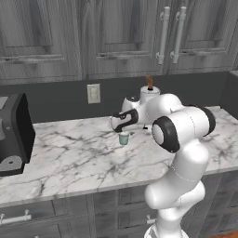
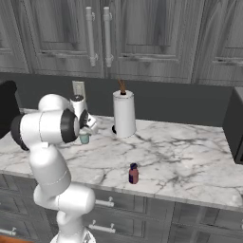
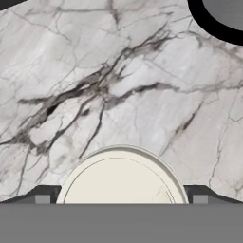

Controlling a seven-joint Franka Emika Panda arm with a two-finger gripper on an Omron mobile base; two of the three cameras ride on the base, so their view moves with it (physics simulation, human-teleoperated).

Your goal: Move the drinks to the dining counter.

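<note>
One drink, a small teal cup (image 1: 123, 138) (image 2: 84, 138) with a white lid (image 3: 122, 176), stands on the marble worktop (image 1: 69, 158) above grey drawers. My gripper (image 1: 122, 130) (image 2: 85, 130) (image 3: 121, 199) hangs open just over it, pointing down. In the hand view one dark fingertip (image 3: 42, 197) shows on each side of the lid, and I cannot tell whether they touch the cup. The other drink, a small dark-purple container (image 2: 133, 174), stands alone near the worktop's front edge, to the right of the arm. The dining counter is out of view.
A tall white paper-towel roll (image 1: 149, 95) (image 2: 124, 114) stands at the back by the wall; its black base (image 3: 216, 21) lies close beyond the cup. A black appliance (image 1: 16, 132) sits at the left end and a dark box (image 2: 235, 126) at the right. Grey cabinets hang overhead.
</note>
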